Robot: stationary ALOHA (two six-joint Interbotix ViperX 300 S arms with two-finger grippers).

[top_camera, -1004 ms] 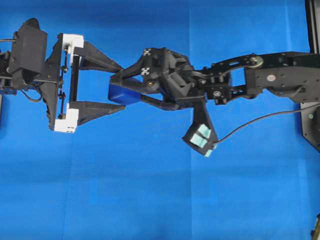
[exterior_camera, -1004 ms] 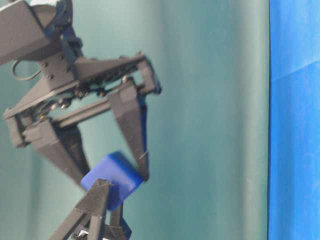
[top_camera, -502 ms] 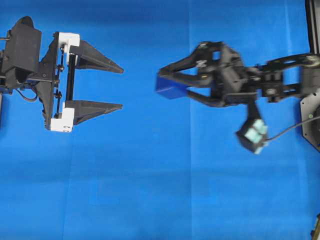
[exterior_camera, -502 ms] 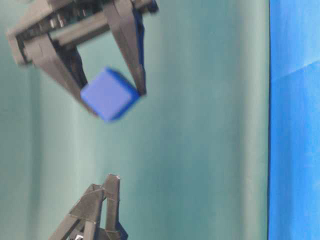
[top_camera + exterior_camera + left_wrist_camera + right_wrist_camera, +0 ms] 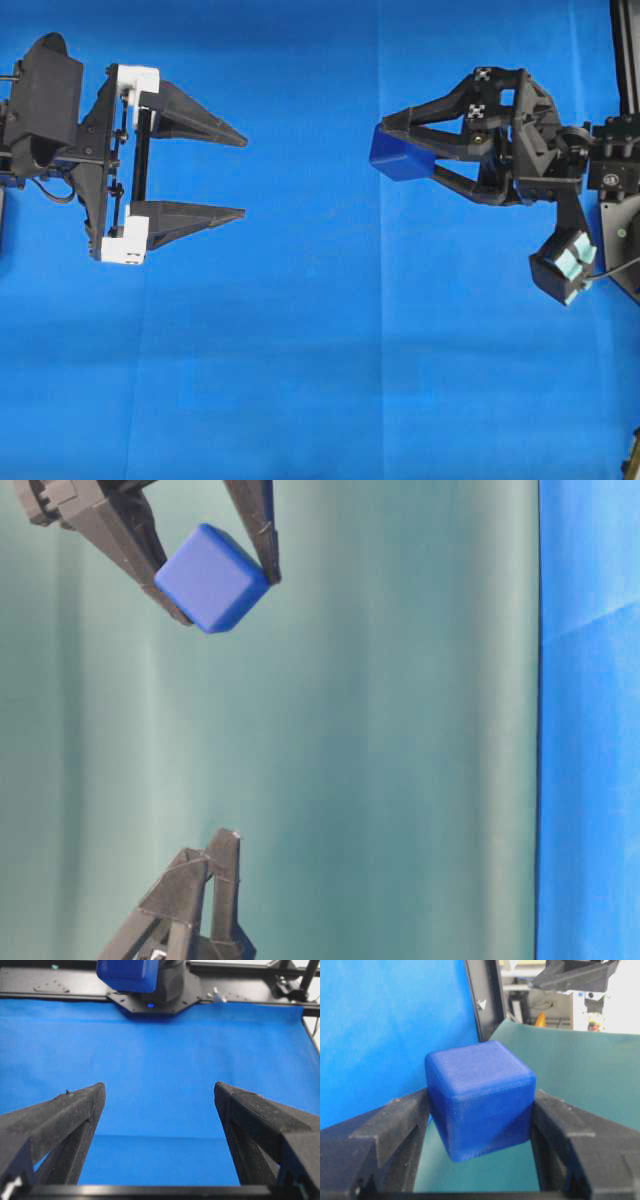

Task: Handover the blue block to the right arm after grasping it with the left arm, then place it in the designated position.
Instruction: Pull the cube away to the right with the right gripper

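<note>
The blue block (image 5: 400, 158) is a small dark-blue cube, held in the air between the two black fingers of my right gripper (image 5: 402, 150), which is shut on it. It hangs well above the cloth, right of centre. The right wrist view shows the blue block (image 5: 480, 1095) tilted, pinched on two opposite faces. The table-level view has the blue block (image 5: 212, 577) at the top left. My left gripper (image 5: 244, 176), with white brackets, stands open and holds nothing at the left, a wide gap away from the block. The left gripper (image 5: 159, 1090) points at the distant blue block (image 5: 127, 974).
A blue cloth (image 5: 300, 380) covers the table. The right arm's camera housing (image 5: 563, 265) with its cable hangs below its wrist. A black frame (image 5: 625, 50) runs along the right edge. A green backdrop (image 5: 400, 730) fills the table-level view.
The right gripper has carried the blue block away to the right, out from between the left fingers. The left gripper drew back a little to the left, still open.
</note>
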